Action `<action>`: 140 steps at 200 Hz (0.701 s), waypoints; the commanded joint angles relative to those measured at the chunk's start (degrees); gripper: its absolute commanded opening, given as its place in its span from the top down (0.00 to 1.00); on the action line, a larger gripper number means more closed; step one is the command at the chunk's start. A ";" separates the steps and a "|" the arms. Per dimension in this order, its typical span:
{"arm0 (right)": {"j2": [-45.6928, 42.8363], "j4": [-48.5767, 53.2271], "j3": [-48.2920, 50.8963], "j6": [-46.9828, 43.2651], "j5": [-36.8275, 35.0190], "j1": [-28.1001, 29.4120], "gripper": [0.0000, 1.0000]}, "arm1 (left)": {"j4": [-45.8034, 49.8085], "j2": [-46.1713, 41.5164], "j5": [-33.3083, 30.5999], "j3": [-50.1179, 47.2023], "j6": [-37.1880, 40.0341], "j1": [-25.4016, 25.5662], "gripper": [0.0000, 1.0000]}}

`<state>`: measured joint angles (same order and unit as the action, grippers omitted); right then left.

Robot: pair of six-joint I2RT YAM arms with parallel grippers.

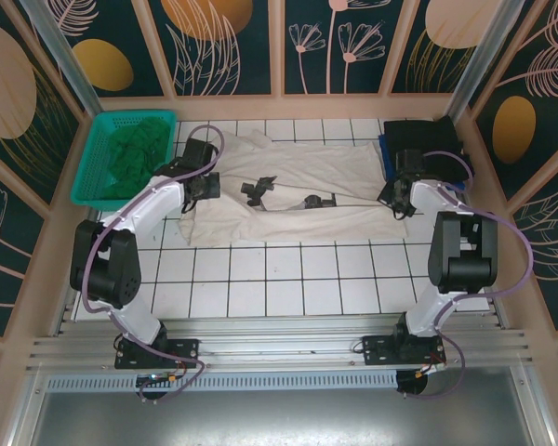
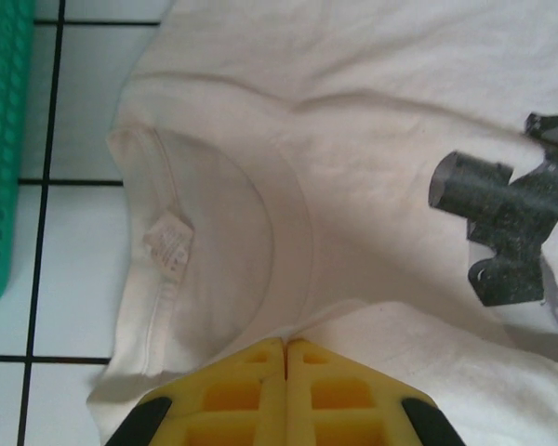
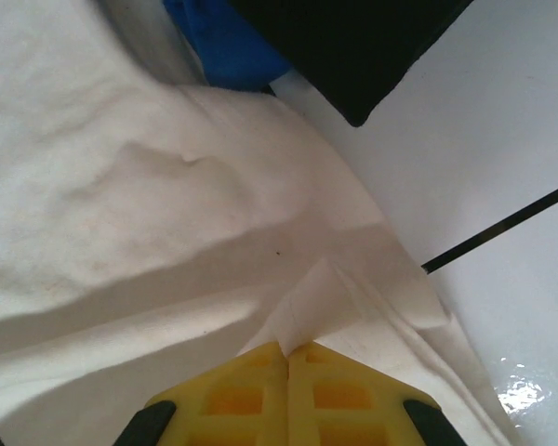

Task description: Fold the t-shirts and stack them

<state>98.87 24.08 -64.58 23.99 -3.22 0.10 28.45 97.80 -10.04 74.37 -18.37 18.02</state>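
Note:
The cream-white t-shirt [image 1: 298,186] lies across the middle of the tiled table with its near side folded over, partly covering the dark print [image 1: 259,190] on its front. My left gripper [image 1: 203,186] is at the shirt's left end. In the left wrist view its yellow jaws [image 2: 286,346] are shut on a fold of the cream cloth [image 2: 372,139] just below the collar and label [image 2: 167,243]. My right gripper [image 1: 395,200] is at the shirt's right end, shut [image 3: 287,348] on a pinched-up hem of the cream cloth [image 3: 121,186]. A folded black t-shirt [image 1: 423,139] sits at the back right. A dark green t-shirt [image 1: 135,153] lies in the basket.
The teal mesh basket [image 1: 93,177] stands at the back left, its wall [image 2: 0,139] close to the left gripper. A blue cloth [image 3: 223,42] shows under the black t-shirt [image 3: 353,46]. Bare white tiles [image 1: 279,279] stretch between the cream shirt and the arm bases.

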 commanded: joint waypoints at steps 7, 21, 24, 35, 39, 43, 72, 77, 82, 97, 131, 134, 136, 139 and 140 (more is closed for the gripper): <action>2.18 -1.22 -2.22 -1.47 -2.68 -0.32 1.00 | -0.66 3.88 -2.69 3.29 1.77 0.02 1.00; 3.13 -1.82 -2.10 -1.66 -2.13 -0.49 1.00 | -0.87 5.32 -2.21 3.84 2.13 0.03 0.96; 3.51 -1.83 -2.17 -1.66 -2.05 -0.54 1.00 | -0.80 5.67 -2.11 4.04 2.17 0.01 0.94; 4.29 -1.75 -2.31 -1.66 -2.14 -0.54 1.00 | -0.40 7.02 -2.08 4.74 2.05 -0.06 0.87; 4.52 -1.64 -2.39 -1.66 -2.26 -0.54 1.00 | -0.24 7.39 -2.12 4.95 2.00 -0.09 0.80; 4.80 -1.49 -2.50 -1.66 -2.44 -0.54 1.00 | -0.04 7.75 -2.28 5.15 1.86 -0.06 0.72; 3.82 2.49 -4.11 -1.40 -5.28 -0.21 0.82 | 2.04 5.72 -5.09 4.18 -0.82 -0.62 0.33; 3.15 2.98 -4.08 -1.36 -6.07 -0.11 0.81 | 2.21 4.41 -5.68 3.09 -1.51 -0.57 0.27; 1.83 3.78 -3.77 -1.14 -7.60 0.14 0.78 | 2.33 2.87 -5.94 1.77 -2.19 -0.60 0.23; -1.80 5.24 -2.14 -0.51 -10.38 1.20 0.70 | 2.17 -3.34 -6.68 -3.83 -5.07 -0.60 0.15; -10.43 2.12 7.58 1.16 -6.33 5.83 0.61 | -2.14 -12.17 0.76 -21.37 -13.00 -0.55 0.14; -11.08 1.24 8.91 1.50 -5.22 6.46 0.60 | -2.50 -12.52 1.12 -22.82 -13.70 -0.50 0.15; -11.27 0.89 9.59 1.65 -4.67 6.88 0.60 | -2.78 -12.71 1.46 -23.69 -14.12 -0.52 0.15; -11.63 0.23 10.45 1.78 -3.94 7.28 0.59 | -3.36 -13.04 1.71 -24.82 -14.75 -0.46 0.14; -11.63 0.23 10.45 1.78 -3.94 7.28 0.59 | -3.51 -13.14 1.79 -25.12 -14.98 -0.45 0.14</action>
<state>92.14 25.76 -60.93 23.88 -10.48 3.51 26.98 86.61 -12.43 58.67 -25.85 17.74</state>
